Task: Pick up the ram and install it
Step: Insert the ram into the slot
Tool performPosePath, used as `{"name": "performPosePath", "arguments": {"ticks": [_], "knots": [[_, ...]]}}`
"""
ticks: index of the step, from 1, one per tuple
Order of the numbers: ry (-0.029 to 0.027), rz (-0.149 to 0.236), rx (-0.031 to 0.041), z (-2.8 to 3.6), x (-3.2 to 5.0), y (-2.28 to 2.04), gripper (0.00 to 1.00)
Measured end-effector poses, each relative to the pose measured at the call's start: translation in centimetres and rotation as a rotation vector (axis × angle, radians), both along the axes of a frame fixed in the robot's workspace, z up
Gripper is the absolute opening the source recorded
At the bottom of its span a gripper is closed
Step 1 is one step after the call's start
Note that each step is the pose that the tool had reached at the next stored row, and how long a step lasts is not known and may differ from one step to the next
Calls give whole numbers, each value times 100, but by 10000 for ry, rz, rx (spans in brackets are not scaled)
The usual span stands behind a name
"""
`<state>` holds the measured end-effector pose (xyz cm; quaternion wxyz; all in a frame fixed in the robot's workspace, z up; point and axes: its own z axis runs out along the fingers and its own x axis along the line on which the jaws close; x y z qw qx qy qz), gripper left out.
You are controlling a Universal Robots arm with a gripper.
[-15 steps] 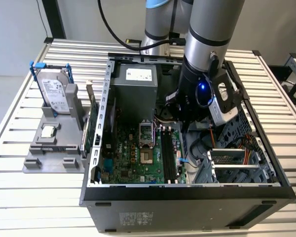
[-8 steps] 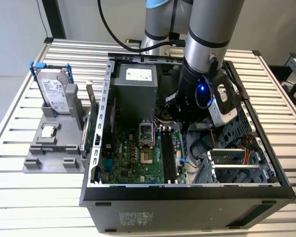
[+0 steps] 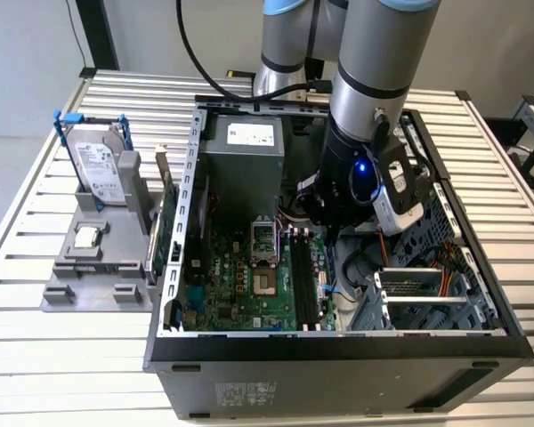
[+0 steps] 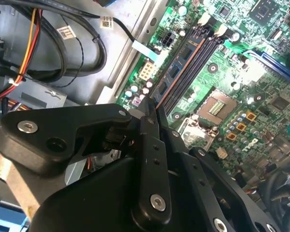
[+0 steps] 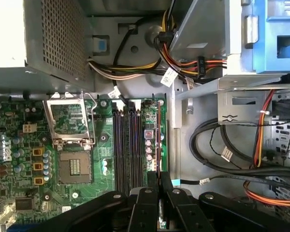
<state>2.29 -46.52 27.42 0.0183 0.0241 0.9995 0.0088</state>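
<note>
My gripper (image 3: 331, 233) reaches down inside the open computer case (image 3: 338, 342), just above the black memory slots (image 3: 304, 280) of the green motherboard (image 3: 231, 289). In both wrist views its black fingers (image 4: 150, 145) are shut on the ram (image 4: 175, 73), a thin blue-green stick with dark chips. Seen edge-on in the first wrist view, the ram (image 5: 158, 140) juts out from the gripper (image 5: 158, 178) and runs parallel to the slots (image 5: 127, 145), off to the cable side of them all. It does not sit in a slot. In the second wrist view the gripper (image 4: 152, 110) pinches the stick's near end.
On the exterior view's left, a grey fixture (image 3: 62, 289) holds a silver hard drive with blue clips (image 3: 98, 165), a processor chip (image 3: 87, 237) and a green expansion card (image 3: 165, 227). Inside the case are the power supply (image 3: 243, 156), the open processor socket (image 3: 265, 258), cable bundles (image 5: 222, 154) and a drive cage (image 3: 427, 298).
</note>
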Motion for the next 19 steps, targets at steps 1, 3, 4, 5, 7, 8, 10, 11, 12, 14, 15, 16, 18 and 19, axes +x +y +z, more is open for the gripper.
{"name": "performPosePath", "arguments": {"ticks": [1,3,4,5,7,8,10,11,12,14,15,16,18,19], "knots": [[12,1,-2,0,0,0,0],[18,0,-3,0,0,-1,0],[15,0,2,-12,0,0,0],[14,0,3,-29,0,0,0],[14,54,0,-50,0,0,0],[12,103,1,-64,0,0,0],[5,225,1,-97,-9,1,0],[6,280,-6,-102,-18,2,0],[6,314,-28,-108,-31,5,0],[6,348,-57,-129,-63,6,0],[7,369,-60,-142,-78,6,0],[6,387,-60,-161,-87,6,0],[6,414,-59,-198,-92,5,0],[6,419,-61,-216,-92,3,0]]}}
